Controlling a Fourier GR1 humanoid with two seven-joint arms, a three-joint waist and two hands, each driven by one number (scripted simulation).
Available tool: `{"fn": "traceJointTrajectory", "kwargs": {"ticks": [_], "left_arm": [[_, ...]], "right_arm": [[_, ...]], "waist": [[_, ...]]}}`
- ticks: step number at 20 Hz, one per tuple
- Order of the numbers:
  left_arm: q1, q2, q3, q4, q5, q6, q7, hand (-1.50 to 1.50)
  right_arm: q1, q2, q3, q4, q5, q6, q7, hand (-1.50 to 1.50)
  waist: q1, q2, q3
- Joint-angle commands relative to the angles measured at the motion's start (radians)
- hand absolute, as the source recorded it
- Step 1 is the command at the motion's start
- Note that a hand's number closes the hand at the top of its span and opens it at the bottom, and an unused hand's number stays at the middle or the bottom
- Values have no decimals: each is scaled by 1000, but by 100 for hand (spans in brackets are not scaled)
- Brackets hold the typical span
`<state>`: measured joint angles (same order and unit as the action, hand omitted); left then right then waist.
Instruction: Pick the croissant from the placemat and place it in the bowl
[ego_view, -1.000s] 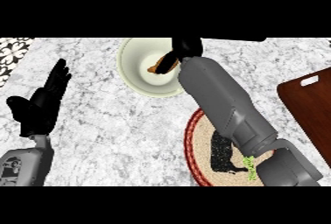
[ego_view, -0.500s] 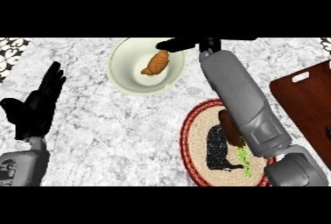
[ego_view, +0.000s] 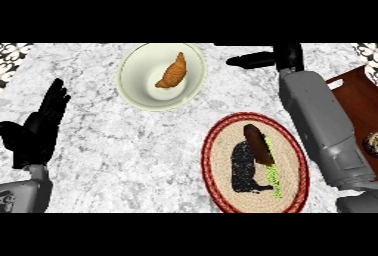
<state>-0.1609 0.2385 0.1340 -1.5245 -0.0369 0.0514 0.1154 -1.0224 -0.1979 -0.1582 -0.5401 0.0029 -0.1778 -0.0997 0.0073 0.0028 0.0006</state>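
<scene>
the croissant (ego_view: 172, 71) now lies inside the pale bowl (ego_view: 131, 82), a little right of its middle, with nothing touching it. a second ago we had it in the right hand (ego_view: 257, 60) over the bowl. half a second ago it was already lying in the bowl with that hand just beside the rim. now the hand has drawn back to the right and sits apart from the bowl, near the far edge of the counter (ego_view: 133, 155). its fingers (ego_view: 238, 62) look stretched toward the bowl, lying close together and pinching nothing. we judge the release done and the task as good as complete, and what is left is only to bring the arm home without brushing the bowl. the round woven placemat (ego_view: 225, 145) with its red border no longer carries the croissant. on it we see a dark brown oblong thing (ego_view: 255, 142) and a green strip (ego_view: 273, 175). our left hand (ego_view: 33, 135) rests at the left edge as before, fingers (ego_view: 55, 97) up and straight, holding nothing
</scene>
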Motion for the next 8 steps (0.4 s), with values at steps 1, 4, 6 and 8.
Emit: {"fn": "traceJointTrajectory", "kwargs": {"ticks": [1,4,6,8], "left_arm": [[-20,22,25,-31,10,2,62,0],[28,13,7,-94,8,-11,75,0],[24,-2,8,-39,-23,8,16,0],[8,-19,0,-21,-23,13,13,0]], "right_arm": [[113,-80,-38,-67,-74,180,-29,-150],[155,-70,-48,-125,-100,206,-56,-150],[193,-33,-15,-246,-100,183,18,-150],[165,-89,-49,-238,-138,257,24,-150]], "waist": [[-15,-6,0],[-4,-5,0],[-12,-6,-1],[-8,-4,-1]]}}
